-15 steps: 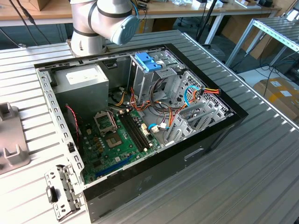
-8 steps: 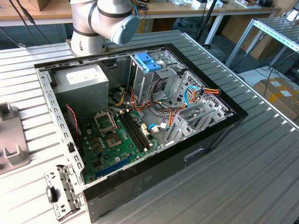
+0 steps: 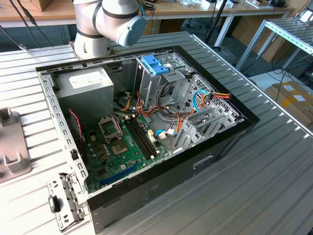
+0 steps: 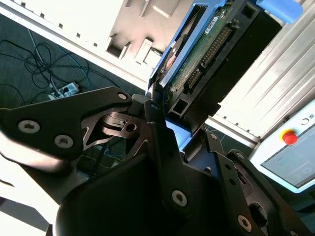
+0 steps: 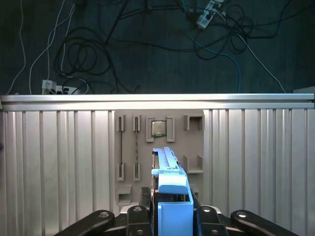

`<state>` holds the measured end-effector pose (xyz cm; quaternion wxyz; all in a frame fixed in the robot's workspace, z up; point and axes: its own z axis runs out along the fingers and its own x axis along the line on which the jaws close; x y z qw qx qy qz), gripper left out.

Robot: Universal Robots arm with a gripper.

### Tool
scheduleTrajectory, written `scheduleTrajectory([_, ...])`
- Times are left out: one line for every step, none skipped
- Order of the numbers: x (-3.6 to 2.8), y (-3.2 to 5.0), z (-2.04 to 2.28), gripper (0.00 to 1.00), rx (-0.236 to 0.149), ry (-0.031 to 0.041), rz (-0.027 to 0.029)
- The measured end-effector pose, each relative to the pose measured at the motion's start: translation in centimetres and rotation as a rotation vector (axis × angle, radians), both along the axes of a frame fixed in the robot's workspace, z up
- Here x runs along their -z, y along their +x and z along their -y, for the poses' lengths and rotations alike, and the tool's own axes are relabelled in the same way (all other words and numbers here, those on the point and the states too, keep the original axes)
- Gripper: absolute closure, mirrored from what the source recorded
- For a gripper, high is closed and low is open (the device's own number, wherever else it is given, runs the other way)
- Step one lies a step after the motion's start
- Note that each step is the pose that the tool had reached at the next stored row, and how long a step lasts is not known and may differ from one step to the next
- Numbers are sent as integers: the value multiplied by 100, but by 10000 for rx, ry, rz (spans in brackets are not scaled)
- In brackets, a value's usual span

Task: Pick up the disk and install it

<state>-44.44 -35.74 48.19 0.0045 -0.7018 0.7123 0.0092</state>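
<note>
The disk [image 5: 172, 194] is sitting edge-on between my fingers [image 4: 165, 147], and my gripper [image 5: 172, 216] is clamping it across the thin faces. The jaws are standing narrow, closed on the blue carrier at its near end. In the second wrist view the green circuit side and the connector row are facing out from the grip.

Looking outward, most of the disk is sticking out past my fingertips toward the grey fixture plate [image 5: 197, 142]. That plate is lying on the ribbed table [image 5: 59, 162] with a processor chip [image 5: 158, 129] in one pocket. I can't tell whether the far end is clear of the plate. Beyond the table edge, loose cables [image 5: 98, 49] are lying on the floor.

I'm seeing three risks here:
- **Tilting or slipping:** I'm gripping one end only, so the long overhang could swing or slide if I jolt it.
- **Jamming:** a disk skewed in the jaws would probably catch on the rails of the drive cage [image 3: 161, 81] in the computer case [image 3: 225, 142].
- **Snagging:** the wiring bundles beside that cage could catch the carrier.

As for pose, my wrist is pointing down at the plate. My arm [image 3: 110, 22] is folding at the far side of the case, its lower joints rising behind it.
</note>
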Motion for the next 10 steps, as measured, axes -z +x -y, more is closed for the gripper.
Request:
scheduleTrajectory([0, 3, 10, 63, 0, 0, 0])
scheduleTrajectory([0, 5, 18, 63, 0, 0, 0])
scheduleTrajectory([0, 7, 23, 63, 0, 0, 1])
scheduleTrajectory([0, 9, 27, 63, 1, 0, 0])
scheduleTrajectory([0, 11, 33, 63, 1, 0, 0])
scheduleTrajectory([1, 15, 39, 63, 0, 0, 1])
scheduleTrajectory([0, 18, 43, 63, 0, 0, 1])
scheduleTrajectory([0, 23, 49, 63, 0, 0, 0])
scheduleTrajectory([0, 26, 52, 63, 0, 0, 1])
scheduleTrajectory([0, 29, 56, 63, 1, 0, 0])
